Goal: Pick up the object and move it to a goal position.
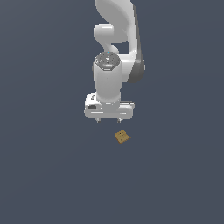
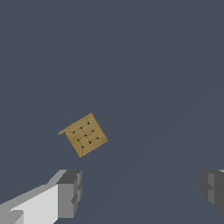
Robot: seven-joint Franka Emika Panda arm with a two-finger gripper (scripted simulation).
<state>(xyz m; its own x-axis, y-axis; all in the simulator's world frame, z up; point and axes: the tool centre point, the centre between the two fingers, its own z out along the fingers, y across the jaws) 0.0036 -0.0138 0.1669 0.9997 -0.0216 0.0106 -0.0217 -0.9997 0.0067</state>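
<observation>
The object is a tiny flat tan-brown squarish block with faint darker marks, lying on the dark grey-blue floor, turned at an angle. It also shows in the wrist view. My white gripper hangs above the floor, just behind the block and a little to the exterior view's left of it. It is open and empty. In the wrist view its two grey fingertips stand wide apart, and the block lies ahead of the gap, nearer one finger, not between them.
The white arm rises behind the gripper toward the top of the exterior view. The dark grey-blue floor spreads on all sides with no other object in view.
</observation>
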